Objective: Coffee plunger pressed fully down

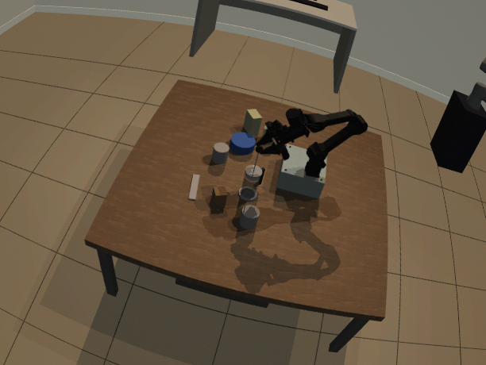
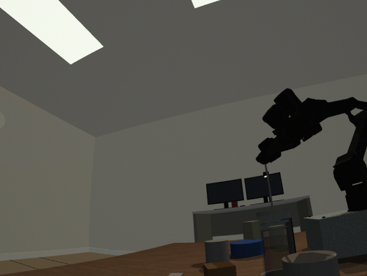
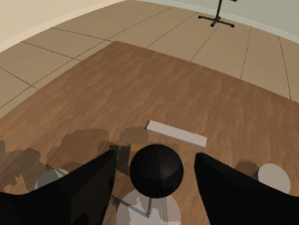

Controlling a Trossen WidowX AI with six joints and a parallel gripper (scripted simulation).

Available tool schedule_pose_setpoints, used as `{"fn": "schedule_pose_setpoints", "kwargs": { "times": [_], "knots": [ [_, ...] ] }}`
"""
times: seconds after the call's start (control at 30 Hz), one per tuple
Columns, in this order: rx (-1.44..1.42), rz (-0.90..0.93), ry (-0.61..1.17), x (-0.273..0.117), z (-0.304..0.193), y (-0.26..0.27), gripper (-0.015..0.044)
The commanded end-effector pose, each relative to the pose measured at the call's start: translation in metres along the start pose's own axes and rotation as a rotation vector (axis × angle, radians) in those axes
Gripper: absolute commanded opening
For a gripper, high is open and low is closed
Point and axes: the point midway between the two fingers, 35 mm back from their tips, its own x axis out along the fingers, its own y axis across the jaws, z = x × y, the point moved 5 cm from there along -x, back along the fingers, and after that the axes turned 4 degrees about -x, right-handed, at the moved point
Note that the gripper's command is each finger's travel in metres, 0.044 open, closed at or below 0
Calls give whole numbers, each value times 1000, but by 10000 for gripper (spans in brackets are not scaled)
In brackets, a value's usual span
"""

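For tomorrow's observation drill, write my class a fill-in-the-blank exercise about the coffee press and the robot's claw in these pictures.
1. The claw has its fingers on either side of the plunger's round black ____.
2. The plunger rod stands ____ out of the coffee press, not yet pushed down.
3. The low round container beside the claw is ____ in colour.
4. The arm's base is a grey ____ on the table.

Missing words: knob; high; blue; box

Blue tub (image 1: 242,143) and tan box (image 1: 252,121) just beside the tool (image 1: 265,145), bare wood beyond.
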Motion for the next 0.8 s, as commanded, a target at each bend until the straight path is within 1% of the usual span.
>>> {"fn": "schedule_pose_setpoints", "kwargs": {
  "times": [0.0,0.37,0.77],
  "knots": [
    [-5,-1,1,1,0,0,125],
    [-5,-1,1,1,-1,0,120],
    [-5,-1,0,14,-14,1,120]
  ]
}}
